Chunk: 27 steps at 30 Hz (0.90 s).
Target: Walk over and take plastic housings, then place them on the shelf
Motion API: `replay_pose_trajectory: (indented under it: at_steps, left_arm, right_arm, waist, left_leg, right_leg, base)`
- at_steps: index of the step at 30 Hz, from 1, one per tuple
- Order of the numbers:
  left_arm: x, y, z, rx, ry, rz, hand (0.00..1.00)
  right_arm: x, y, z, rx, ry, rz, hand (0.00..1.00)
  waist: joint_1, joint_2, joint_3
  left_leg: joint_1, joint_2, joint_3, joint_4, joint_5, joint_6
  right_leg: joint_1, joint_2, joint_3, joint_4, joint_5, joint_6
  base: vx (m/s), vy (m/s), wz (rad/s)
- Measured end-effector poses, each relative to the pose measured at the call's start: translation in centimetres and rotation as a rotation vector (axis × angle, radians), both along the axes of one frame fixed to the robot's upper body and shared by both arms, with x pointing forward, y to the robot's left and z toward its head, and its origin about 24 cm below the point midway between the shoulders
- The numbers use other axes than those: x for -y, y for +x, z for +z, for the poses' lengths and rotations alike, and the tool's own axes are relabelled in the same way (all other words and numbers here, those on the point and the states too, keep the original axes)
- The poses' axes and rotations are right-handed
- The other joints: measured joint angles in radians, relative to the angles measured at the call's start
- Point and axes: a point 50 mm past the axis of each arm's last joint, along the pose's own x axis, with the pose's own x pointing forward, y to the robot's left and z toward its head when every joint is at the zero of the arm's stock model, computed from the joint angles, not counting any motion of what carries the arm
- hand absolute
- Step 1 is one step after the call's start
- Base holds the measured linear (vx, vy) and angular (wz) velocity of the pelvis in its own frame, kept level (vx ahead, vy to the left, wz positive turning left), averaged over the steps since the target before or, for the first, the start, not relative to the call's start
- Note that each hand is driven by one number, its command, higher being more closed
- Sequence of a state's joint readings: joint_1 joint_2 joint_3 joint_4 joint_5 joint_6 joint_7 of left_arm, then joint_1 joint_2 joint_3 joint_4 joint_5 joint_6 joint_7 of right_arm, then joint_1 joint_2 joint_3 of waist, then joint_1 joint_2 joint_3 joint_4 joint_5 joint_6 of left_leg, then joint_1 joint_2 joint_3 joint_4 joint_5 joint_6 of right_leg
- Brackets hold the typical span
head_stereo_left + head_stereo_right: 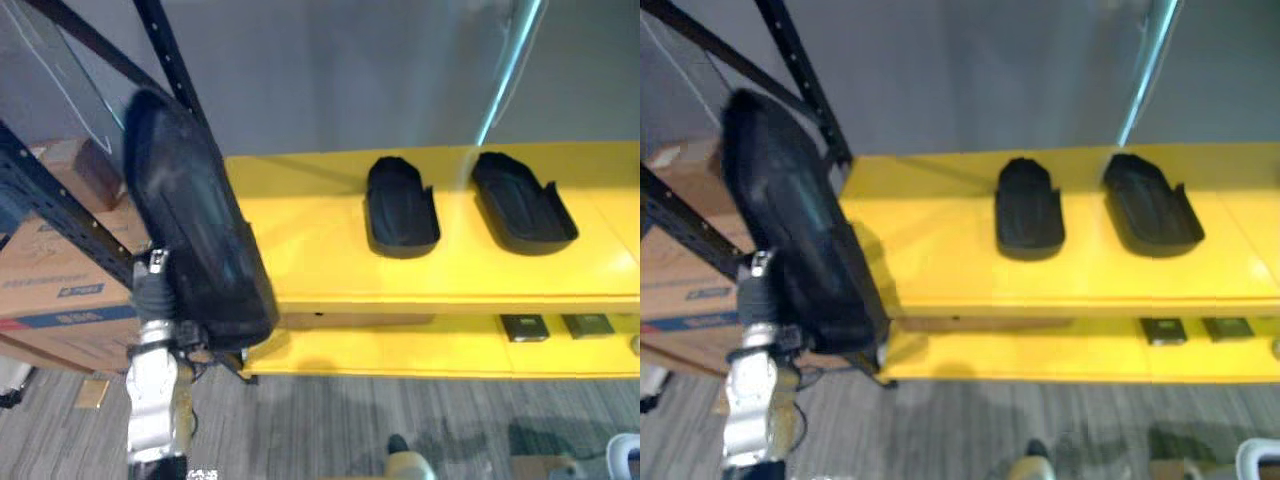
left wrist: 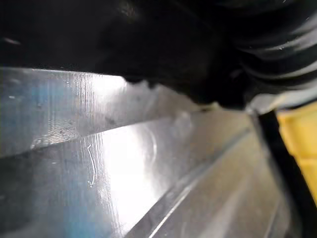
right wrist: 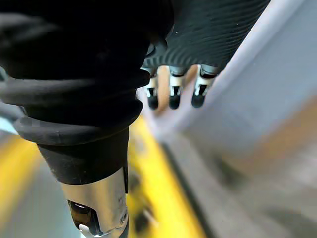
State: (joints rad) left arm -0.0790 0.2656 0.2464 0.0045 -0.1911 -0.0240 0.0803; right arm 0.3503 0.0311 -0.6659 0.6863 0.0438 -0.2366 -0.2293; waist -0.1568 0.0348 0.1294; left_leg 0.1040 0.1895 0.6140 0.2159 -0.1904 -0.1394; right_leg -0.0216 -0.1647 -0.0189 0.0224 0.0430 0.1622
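A large black plastic housing (image 1: 195, 230) stands raised and tilted in front of the left end of the yellow shelf (image 1: 320, 260). It rides on my left hand (image 1: 152, 288), whose wrist comes up from below at its lower edge; the hand itself is hidden behind the housing. Two more black housings lie side by side on the shelf's top board, one (image 1: 401, 207) in the middle and one (image 1: 522, 202) to its right. In the right wrist view my right hand (image 3: 171, 91) hangs with straight fingers and holds nothing.
Cardboard boxes (image 1: 50, 270) are stacked at the left behind a black rack upright (image 1: 170, 50). The lower yellow board (image 1: 400, 355) carries small dark parts (image 1: 525, 327). A shiny slanted pole (image 1: 510, 60) rises behind the shelf. Grey carpet (image 1: 330, 430) lies below.
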Motion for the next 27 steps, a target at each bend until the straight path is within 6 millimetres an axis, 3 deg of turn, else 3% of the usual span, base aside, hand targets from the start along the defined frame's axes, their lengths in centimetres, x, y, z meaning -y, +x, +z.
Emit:
replay_pose_trajectory:
  at_steps: [5, 7, 10, 18, 20, 27]
  left_arm:
    - [-3.6, 2.2, 0.0, -0.185, 0.071, 0.036, 1.0]
    - [-4.4, 3.7, 0.8, -0.237, 0.115, 0.013, 1.0]
    - [-5.8, 5.5, 2.1, -0.297, 0.164, 0.007, 1.0]
    - [-6.8, 7.8, 5.7, -0.346, 0.328, -0.068, 1.0]
    - [-6.7, 8.3, 6.4, -0.35, 0.358, -0.071, 1.0]
    - [-6.6, 9.1, 6.2, -0.431, 0.367, -0.063, 1.0]
  right_arm:
    - [-3.1, -2.6, -2.9, -0.137, 0.258, 0.054, 0.0]
    - [-3.3, -3.2, -3.3, -0.152, 0.319, 0.051, 0.0]
    - [-2.1, -3.8, -3.2, -0.158, 0.342, 0.047, 0.0]
    - [-0.5, -4.3, -2.9, -0.134, 0.347, 0.014, 0.0]
    - [-0.4, -4.3, -2.8, -0.129, 0.347, 0.008, 0.0]
    - [-0.7, -4.6, -3.0, -0.152, 0.38, -0.005, 0.0]
  waist:
    - [-0.003, -0.001, 0.0]
    - [-0.011, 0.004, 0.001]
    - [-0.022, 0.025, 0.005]
    - [-0.029, 0.059, -0.005]
    - [-0.046, 0.064, -0.008]
    - [-0.078, 0.064, -0.008]
  left_leg:
    - [0.003, -0.01, -0.034, 0.001, -0.005, 0.009]
    - [0.004, -0.01, -0.033, 0.001, -0.005, 0.009]
    - [0.016, -0.007, -0.026, 0.0, -0.005, 0.008]
    - [0.037, -0.006, 0.001, -0.017, 0.001, -0.005]
    - [0.04, -0.006, 0.001, -0.027, 0.006, -0.012]
    - [0.053, -0.006, 0.034, -0.044, 0.009, -0.017]
  right_leg:
    - [0.024, -0.006, -0.001, -0.043, 0.028, -0.006]
    - [0.026, -0.004, -0.001, -0.053, 0.038, -0.013]
    - [0.034, 0.001, -0.001, -0.064, 0.054, -0.026]
    - [0.041, 0.008, 0.014, -0.101, 0.078, -0.041]
    - [0.04, 0.01, 0.014, -0.101, 0.08, -0.039]
    - [0.025, 0.019, 0.036, -0.101, 0.088, -0.033]
  base:
    - [0.01, 0.013, -0.06]
    - [-0.02, -0.018, -0.08]
    - [-0.06, -0.022, -0.11]
    - [-0.08, -0.03, -0.12]
    - [-0.04, -0.045, -0.01]
    - [-0.01, -0.022, -0.12]
